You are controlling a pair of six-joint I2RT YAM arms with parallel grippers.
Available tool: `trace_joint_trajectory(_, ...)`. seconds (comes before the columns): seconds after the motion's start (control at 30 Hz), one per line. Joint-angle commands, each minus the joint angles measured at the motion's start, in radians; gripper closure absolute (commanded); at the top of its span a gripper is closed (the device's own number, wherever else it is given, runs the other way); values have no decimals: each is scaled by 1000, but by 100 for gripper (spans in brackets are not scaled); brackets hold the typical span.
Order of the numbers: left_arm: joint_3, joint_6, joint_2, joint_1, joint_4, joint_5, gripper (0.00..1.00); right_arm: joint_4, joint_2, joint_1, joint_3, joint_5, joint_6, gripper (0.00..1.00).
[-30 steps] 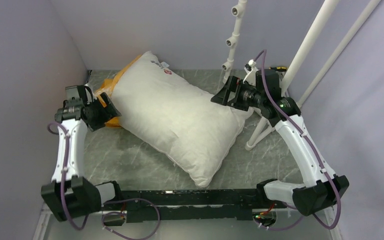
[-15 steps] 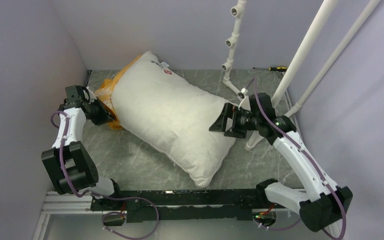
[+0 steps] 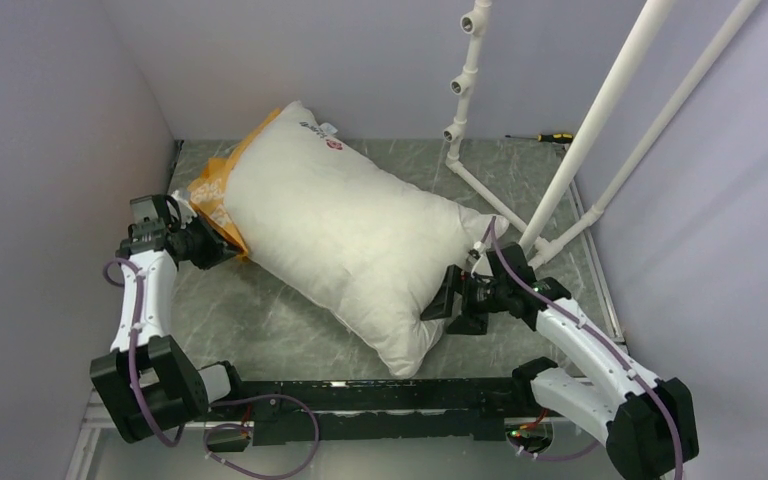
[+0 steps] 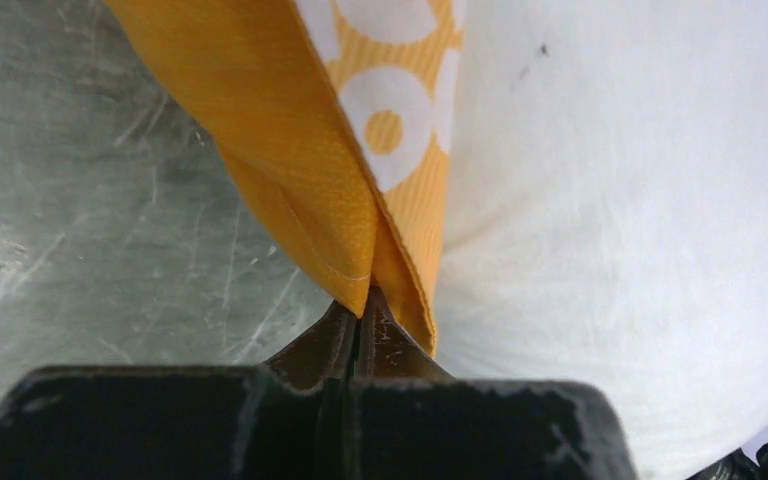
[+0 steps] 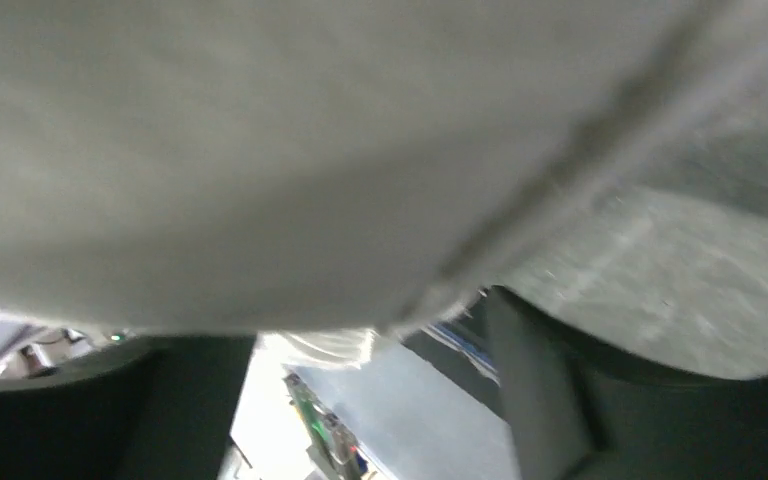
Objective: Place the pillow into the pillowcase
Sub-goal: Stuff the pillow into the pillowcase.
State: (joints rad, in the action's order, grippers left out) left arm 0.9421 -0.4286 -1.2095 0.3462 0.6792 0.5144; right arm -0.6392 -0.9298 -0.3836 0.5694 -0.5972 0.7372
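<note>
The plump white pillow (image 3: 350, 240) lies diagonally across the table, its far end with the small red logo (image 3: 337, 144) toward the back wall. The orange pillowcase (image 3: 215, 195) is bunched under the pillow's left side. My left gripper (image 3: 222, 250) is shut on a folded edge of the pillowcase (image 4: 300, 150), right beside the pillow (image 4: 640, 200). My right gripper (image 3: 438, 305) stands open at the pillow's near right edge. In the right wrist view the pillow (image 5: 260, 150) fills the top, its seam just above the open gripper (image 5: 360, 340).
A white pipe frame (image 3: 580, 150) rises at the back right, its base tubes running along the grey marbled table (image 3: 260, 320). A screwdriver (image 3: 550, 137) lies by the back wall. Lilac walls close in on the left, the back and the right.
My left gripper has moved down slightly and shut on the pillowcase edge. My right arm has swung from the pillow's far right side down to its near right edge.
</note>
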Motion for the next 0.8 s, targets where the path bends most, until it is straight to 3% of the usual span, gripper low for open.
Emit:
trace_joint_trajectory(0.0, -39, -33, 78, -3, 44, 71, 100, 465, -47, -26, 31, -89, 167, 32)
trace_joint_trajectory(0.07, -57, -41, 103, -4, 60, 77, 100, 526, -89, -30, 102, -54, 174, 70)
trace_joint_trajectory(0.1, -71, -51, 114, -4, 60, 93, 100, 506, -103, -31, 153, -21, 154, 84)
trace_joint_trajectory(0.13, -85, -60, 126, -4, 56, 113, 100, 472, -114, -29, 207, 8, 131, 97)
trace_joint_trajectory(0.17, -95, -68, 137, -5, 60, 126, 100, 406, -119, -28, 270, 54, 107, 100)
trace_joint_trajectory(0.27, -125, -91, 186, -17, 68, 156, 100, 324, -131, -23, 430, 134, 62, 100)
trace_joint_trajectory(0.4, -157, -176, 254, -110, 27, 211, 100, 376, -149, -21, 442, 89, 103, 100)
trace_joint_trajectory(0.6, -138, -380, 314, -415, -117, 141, 100, 474, -116, -21, 346, 18, 190, 100)
trace_joint_trajectory(0.77, -45, -460, 236, -712, -218, -17, 100, 262, -86, -20, 386, 98, 86, 100)
